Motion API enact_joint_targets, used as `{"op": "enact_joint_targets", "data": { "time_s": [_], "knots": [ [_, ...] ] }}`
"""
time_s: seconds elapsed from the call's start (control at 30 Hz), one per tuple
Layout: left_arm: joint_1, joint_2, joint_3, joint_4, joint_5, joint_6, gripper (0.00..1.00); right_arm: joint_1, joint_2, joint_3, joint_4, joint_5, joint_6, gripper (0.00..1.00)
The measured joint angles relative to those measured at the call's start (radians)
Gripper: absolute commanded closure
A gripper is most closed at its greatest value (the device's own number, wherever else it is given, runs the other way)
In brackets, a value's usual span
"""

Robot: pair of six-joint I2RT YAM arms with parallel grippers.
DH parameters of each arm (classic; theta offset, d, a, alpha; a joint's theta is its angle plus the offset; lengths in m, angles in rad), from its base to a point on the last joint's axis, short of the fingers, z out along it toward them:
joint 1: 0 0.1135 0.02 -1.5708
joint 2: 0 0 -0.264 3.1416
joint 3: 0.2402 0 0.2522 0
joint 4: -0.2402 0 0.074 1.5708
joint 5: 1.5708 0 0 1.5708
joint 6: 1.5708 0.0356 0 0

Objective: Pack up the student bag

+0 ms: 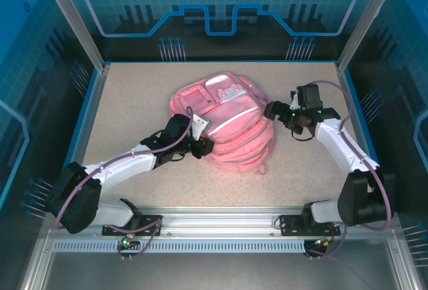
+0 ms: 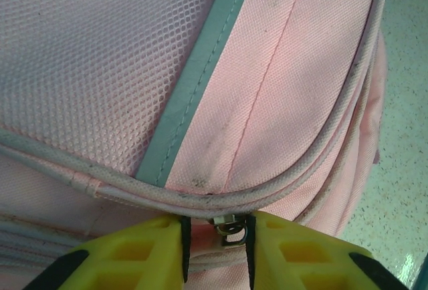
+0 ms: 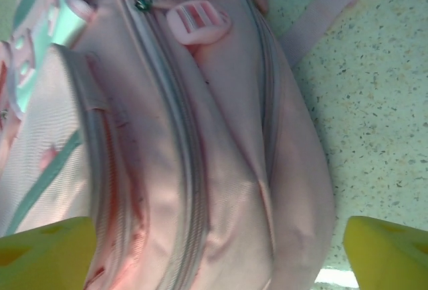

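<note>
Zipper pull (image 2: 229, 226) sits between the narrowed jaws of our left gripper (image 2: 215, 250); whether it is pinched, we cannot tell, so we should clamp squarely. Right gripper (image 3: 214, 256) gapes empty, facing the student bag (image 1: 224, 119), which lies mid-surface on the table (image 1: 134, 96).

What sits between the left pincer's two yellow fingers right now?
A small metal zipper pull on the soft pink fabric backpack sits in the gap of the left pincer, shown in the left wrist view.

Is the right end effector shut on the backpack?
No, the right end effector stands wide open over the soft pink fabric backpack.
</note>
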Motion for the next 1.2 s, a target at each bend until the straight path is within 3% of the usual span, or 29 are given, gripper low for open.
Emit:
{"op": "enact_joint_targets", "data": {
  "time_s": [0.4, 0.67, 0.93, 1.2],
  "knots": [
    [0.0, 0.001, -0.004, -0.017, -0.018, 0.069, 0.99, -0.011, 0.151, 0.057, -0.019, -0.125, -0.078, 0.28],
    [0.0, -0.046, -0.009, -0.04, -0.016, 0.032, 1.0, -0.006, 0.159, 0.035, -0.003, -0.181, -0.101, 0.41],
    [-0.004, -0.094, -0.063, -0.022, 0.038, -0.07, 1.0, 0.041, 0.149, -0.025, 0.045, -0.205, -0.076, 0.45],
    [-0.08, -0.081, -0.069, 0.064, 0.059, -0.152, 1.0, 0.109, 0.122, -0.047, 0.087, -0.206, -0.011, 0.47]
  ]
}}
